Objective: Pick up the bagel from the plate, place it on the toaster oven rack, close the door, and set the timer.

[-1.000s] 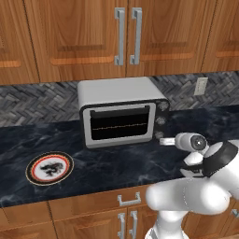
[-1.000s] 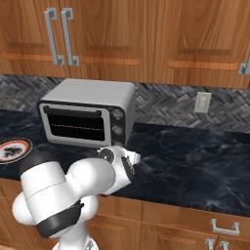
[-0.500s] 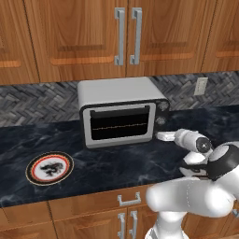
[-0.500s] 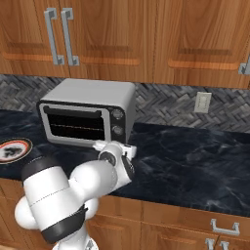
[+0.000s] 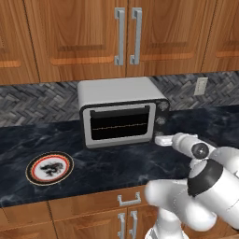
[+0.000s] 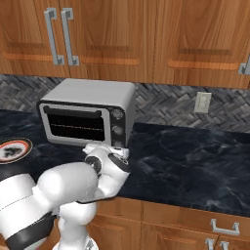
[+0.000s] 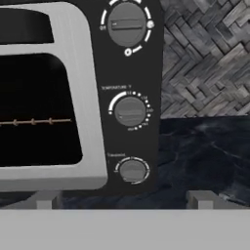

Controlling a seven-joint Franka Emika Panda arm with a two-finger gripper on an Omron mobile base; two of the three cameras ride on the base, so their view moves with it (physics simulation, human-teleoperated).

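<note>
Wooden cabinets (image 5: 126,37) run above a dark marbled tabletop (image 5: 116,163) backed by herringbone tile. On the tabletop stands a silver-grey toaster oven (image 5: 122,112), its door (image 5: 122,125) shut, with the thin wire rack (image 7: 34,122) showing through the dark glass. To the oven's left, well apart from it, lies the round plate (image 5: 49,168) with a dark rim and dark central pattern. I cannot make out the bagel on the plate, nor on the rack behind the glass, so I cannot say where it lies.

My judgement: with the door closed, only the timer looks left to set.

My arm reaches in at the oven's right front corner. In the hand view the control panel fills my sight: three round knobs stacked, the top knob (image 7: 127,23), the middle knob (image 7: 130,111) and the small bottom knob (image 7: 132,170). My fingers (image 7: 123,199) stand wide apart and empty, just below the bottom knob, not touching it. The plate sits far off to their left.
</note>
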